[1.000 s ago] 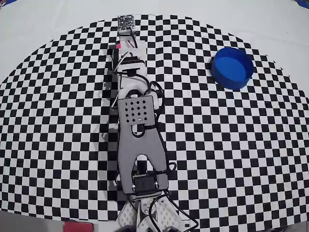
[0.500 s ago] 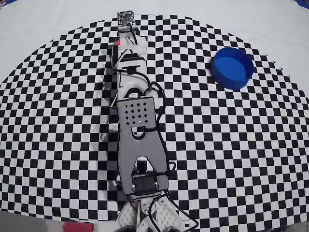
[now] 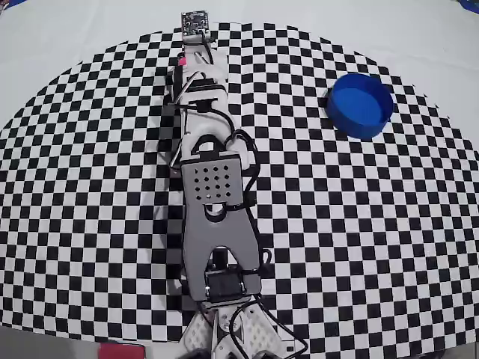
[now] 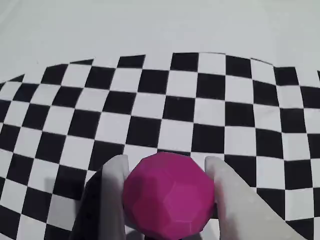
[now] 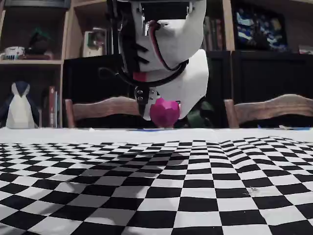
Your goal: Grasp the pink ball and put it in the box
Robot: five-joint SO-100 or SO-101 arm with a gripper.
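Note:
The pink faceted ball (image 4: 170,200) sits between my gripper's (image 4: 166,165) two white fingers (image 4: 114,195), which are shut on it. In the fixed view the ball (image 5: 164,112) hangs in the gripper (image 5: 163,115), a little above the checkered cloth. In the overhead view the arm reaches to the far edge of the cloth. The gripper (image 3: 188,63) is there and the ball is mostly hidden under it. The box is a round blue tub (image 3: 360,105), open side up, far to the right of the gripper in that view.
The black-and-white checkered cloth (image 3: 90,187) covers the table, with plain white beyond its far edge (image 4: 150,25). A small circuit board (image 3: 194,20) is mounted on the gripper. Chairs (image 5: 274,110) and shelves stand behind the table.

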